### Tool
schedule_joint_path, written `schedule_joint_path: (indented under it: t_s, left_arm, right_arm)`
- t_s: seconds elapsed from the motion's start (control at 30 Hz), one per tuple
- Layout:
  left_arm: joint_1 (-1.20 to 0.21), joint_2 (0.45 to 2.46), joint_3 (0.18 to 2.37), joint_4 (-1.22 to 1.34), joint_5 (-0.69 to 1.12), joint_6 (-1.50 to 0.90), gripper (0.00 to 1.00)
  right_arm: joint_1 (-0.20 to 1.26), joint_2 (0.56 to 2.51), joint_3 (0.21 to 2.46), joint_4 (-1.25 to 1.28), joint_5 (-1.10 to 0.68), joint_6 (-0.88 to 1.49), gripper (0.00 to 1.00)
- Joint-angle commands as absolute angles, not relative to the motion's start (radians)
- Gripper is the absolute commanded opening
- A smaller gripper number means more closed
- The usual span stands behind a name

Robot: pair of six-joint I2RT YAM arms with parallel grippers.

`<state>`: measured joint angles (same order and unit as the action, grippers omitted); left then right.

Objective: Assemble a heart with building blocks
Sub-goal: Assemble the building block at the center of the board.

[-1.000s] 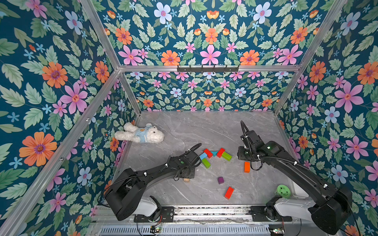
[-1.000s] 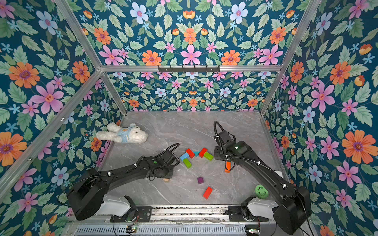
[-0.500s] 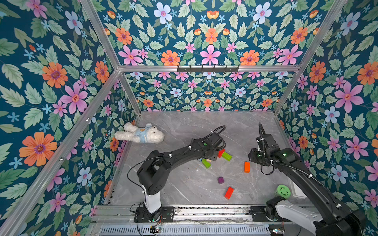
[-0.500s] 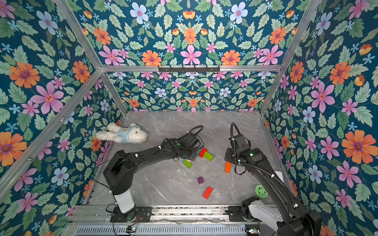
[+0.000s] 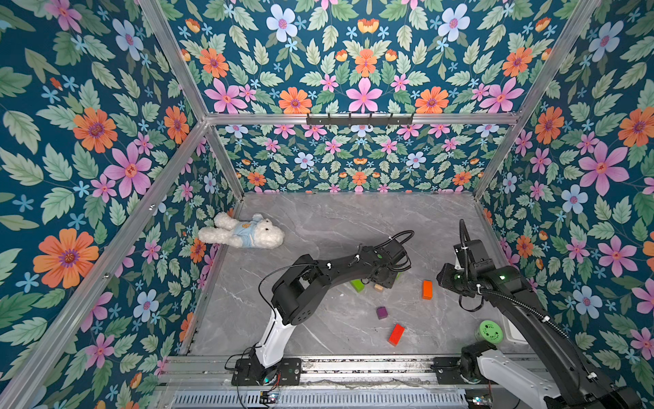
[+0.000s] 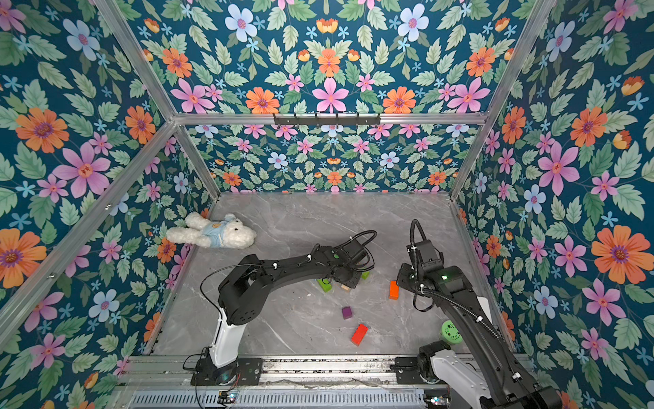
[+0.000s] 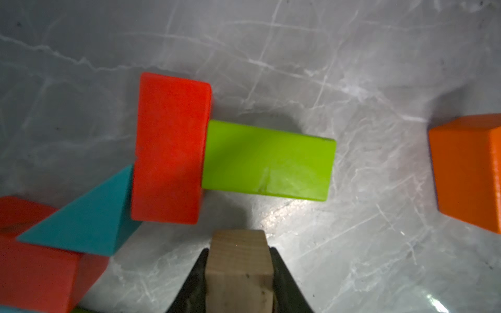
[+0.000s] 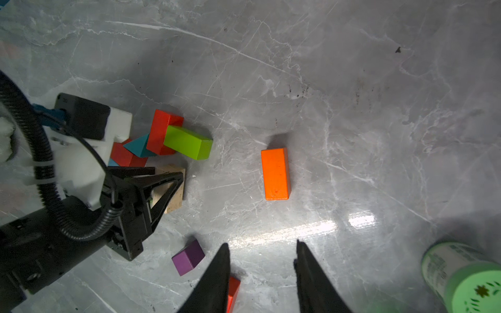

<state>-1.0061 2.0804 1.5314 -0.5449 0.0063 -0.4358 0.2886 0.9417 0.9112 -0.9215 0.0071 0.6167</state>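
So far we have only the heart's (image 8: 160,138) top, mid-table (image 5: 318,219): teal triangle (image 7: 81,216), red bars (image 7: 170,149) and green bar (image 7: 268,162), touching. The left gripper (image 7: 239,248) clamps a wood block (image 7: 238,271) at its six o'clock. The orange bar (image 8: 275,173) at three and the purple cube (image 8: 188,257) at six lie loose. The right gripper (image 8: 261,244) gapes empty.

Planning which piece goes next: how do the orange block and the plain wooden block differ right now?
Colour: the orange block is painted bright orange; the wooden block is bare, with visible grain. State: the orange block lies loose, ungripped; the wooden block sits between the jaws of the left gripper. Place: the wooden block is close to the green block; the orange block lies apart from the others. Both are rectangular bars.
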Motion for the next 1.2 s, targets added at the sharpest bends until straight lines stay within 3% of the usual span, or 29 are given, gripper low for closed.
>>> schedule_joint_path:
  t_s: [0.0,0.1,0.47,0.6,1.17]
  left_arm:
    - [-1.011,2.067,1.520,-0.548,-0.004,-0.419,0.49]
    - [-1.011,2.059,1.504,-0.548,-0.005,-0.419,0.51]
    - [-1.018,2.067,1.488,-0.539,0.019,-0.409,0.25]
    - [-1.026,2.083,1.520,-0.538,0.032,-0.398,0.20]
    - [-1.035,2.159,1.610,-0.552,0.034,-0.374,0.17]
  right_arm:
    - [0.290,0.937,0.910,-0.941,0.012,0.613,0.41]
    - [0.290,0.930,0.907,-0.940,0.012,0.614,0.41]
    - [0.289,0.917,0.895,-0.945,0.018,0.615,0.42]
    - [0.290,0.912,0.894,-0.946,0.021,0.614,0.41]
    - [0.288,0.908,0.887,-0.942,0.023,0.611,0.41]
